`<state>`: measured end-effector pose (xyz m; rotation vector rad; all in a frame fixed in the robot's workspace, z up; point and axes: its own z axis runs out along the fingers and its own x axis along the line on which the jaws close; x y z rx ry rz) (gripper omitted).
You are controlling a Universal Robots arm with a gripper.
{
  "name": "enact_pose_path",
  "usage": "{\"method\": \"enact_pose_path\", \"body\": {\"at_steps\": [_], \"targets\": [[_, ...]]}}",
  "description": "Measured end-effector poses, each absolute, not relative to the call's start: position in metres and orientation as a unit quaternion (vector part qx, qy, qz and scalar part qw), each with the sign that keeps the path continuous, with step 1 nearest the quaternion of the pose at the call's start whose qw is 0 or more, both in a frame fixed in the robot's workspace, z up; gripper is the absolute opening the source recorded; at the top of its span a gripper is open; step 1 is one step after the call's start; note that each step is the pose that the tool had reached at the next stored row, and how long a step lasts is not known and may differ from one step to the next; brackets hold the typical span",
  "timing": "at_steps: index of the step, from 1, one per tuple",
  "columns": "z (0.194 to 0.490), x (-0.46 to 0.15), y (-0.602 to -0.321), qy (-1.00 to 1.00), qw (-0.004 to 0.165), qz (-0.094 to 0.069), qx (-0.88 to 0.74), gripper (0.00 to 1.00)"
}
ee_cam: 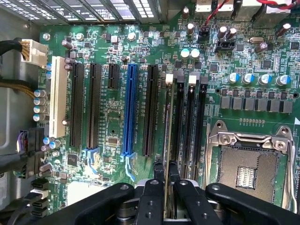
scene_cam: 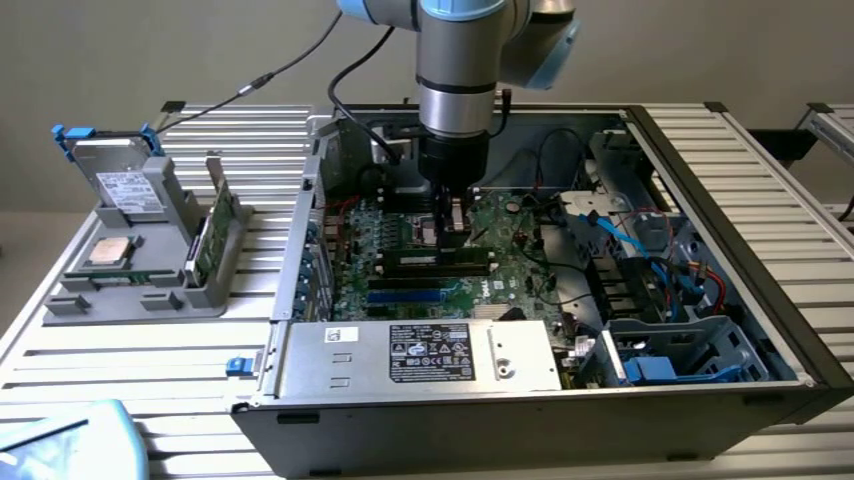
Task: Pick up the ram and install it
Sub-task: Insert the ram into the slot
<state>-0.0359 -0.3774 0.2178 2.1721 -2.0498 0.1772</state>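
The arm reaches down into the open computer case (scene_cam: 747, 300). Its gripper (scene_cam: 454, 222) hangs low over the motherboard (scene_cam: 400, 262), near the middle of the board. In the exterior view the dark fingers show below the arm's wrist, reaching down to the ram.

In the wrist view the gripper (ee_cam: 165, 174) has its two fingers (ee_cam: 158, 169) drawn narrow, clamped on the ram (ee_cam: 167, 126). The ram is seen edge-on as one thin strip. It stands upright in line with the memory slots (ee_cam: 191, 126), beside the empty processor socket (ee_cam: 251, 171). Its chips and label cannot be seen from this angle. Whether its lower edge has entered a slot or sits just above cannot be told. The end nearest the camera is hidden behind the fingers.

Count, wrist view: one blue card slot (ee_cam: 131, 110), one white card slot (ee_cam: 58, 96), and several black slots between and beside them. The memory slots crowd together and are partly covered by the ram, so their number is uncertain.

Count, exterior view: one grey tray (scene_cam: 134, 270) on the slatted table (scene_cam: 147, 370) at the exterior view's left, well apart from the case. It carries one upright green card (scene_cam: 211, 235), one drive (scene_cam: 127, 185) leaning at the back, and one square processor chip (scene_cam: 110, 252) lying flat. One power supply (scene_cam: 420, 355) fills about the left half of the case's front edge.
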Motion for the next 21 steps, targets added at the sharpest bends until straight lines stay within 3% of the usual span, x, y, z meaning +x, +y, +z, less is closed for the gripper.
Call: {"method": "enact_pose_path", "body": {"at_steps": [21], "targets": [[0.2142, -0.0353, -0.3779, -0.683, 0.075, 0.059, 0.724, 0.14]]}}
